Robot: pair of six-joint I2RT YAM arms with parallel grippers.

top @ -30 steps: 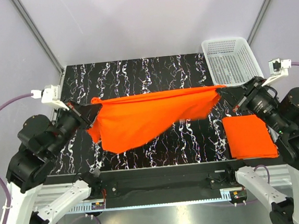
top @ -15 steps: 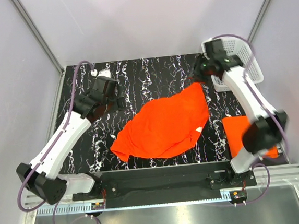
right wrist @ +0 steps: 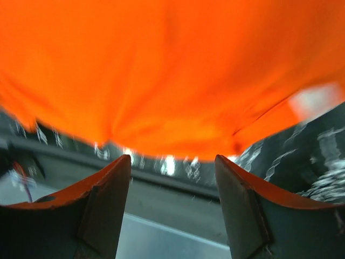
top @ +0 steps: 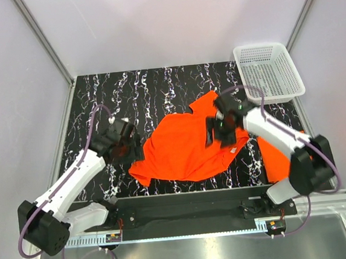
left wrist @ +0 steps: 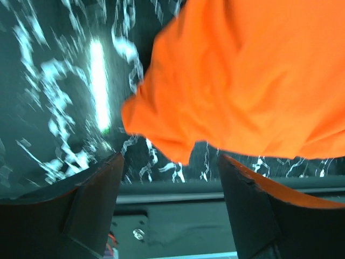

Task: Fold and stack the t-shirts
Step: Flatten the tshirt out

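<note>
Orange t-shirt (top: 183,145), small white label (top: 230,151), unreadable

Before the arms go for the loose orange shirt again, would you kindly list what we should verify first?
1. left gripper open and empty: ok.
2. right gripper open and empty: ok.
3. loose t-shirt spread flat for folding: not ok, it lies rumpled with uneven edges.
4. folded t-shirt neat at the near right: cannot tell, the right arm covers part of it.
5. basket apart from the loose t-shirt: ok.
</note>
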